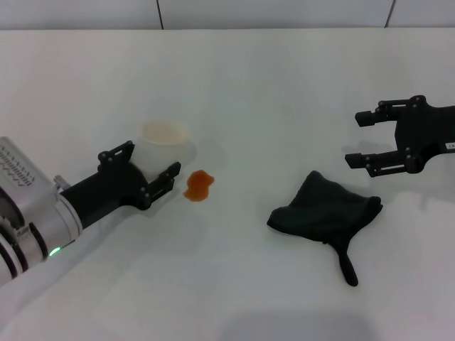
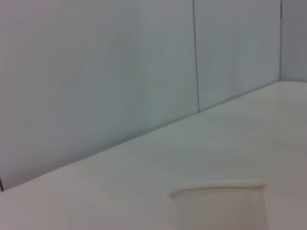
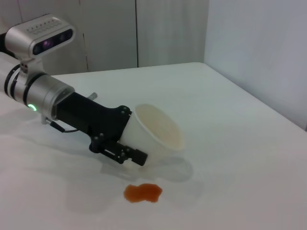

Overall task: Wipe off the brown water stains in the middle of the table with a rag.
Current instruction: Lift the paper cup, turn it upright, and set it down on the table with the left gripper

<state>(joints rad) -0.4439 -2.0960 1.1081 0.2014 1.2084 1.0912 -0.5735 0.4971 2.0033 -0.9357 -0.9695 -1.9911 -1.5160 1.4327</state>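
Your left gripper [image 1: 151,168] is low over the wide glossy white table [image 1: 284,85], left of centre, fingers clamped on either side of a white paper cup [image 1: 165,142]. In the right wrist view the cup [image 3: 156,136] is tilted, mouth angled away from the arm, with a cream tint inside. It looks lifted or tipped on its base, but you can't confirm that from these views. The left wrist view shows only the cup's rim [image 2: 218,191] against the table and the pale wall panels [image 2: 96,72].

The small orange-brown liquid stain [image 1: 199,185] sits on the table just beside the left gripper's fingertips, on the side toward the centre. Right wrist view puts the stain [image 3: 143,192] close in front of the cup, with a faint wet sheen around it.

The black bunched cloth rag [image 1: 325,211] lies flat on the table, well right of the stain, its thin tail strip trailing toward you. Nothing is touching it.

Your right gripper [image 1: 366,140] hovers beyond the rag at the right edge, jaws spread wide, holding nothing, clear of the cloth.
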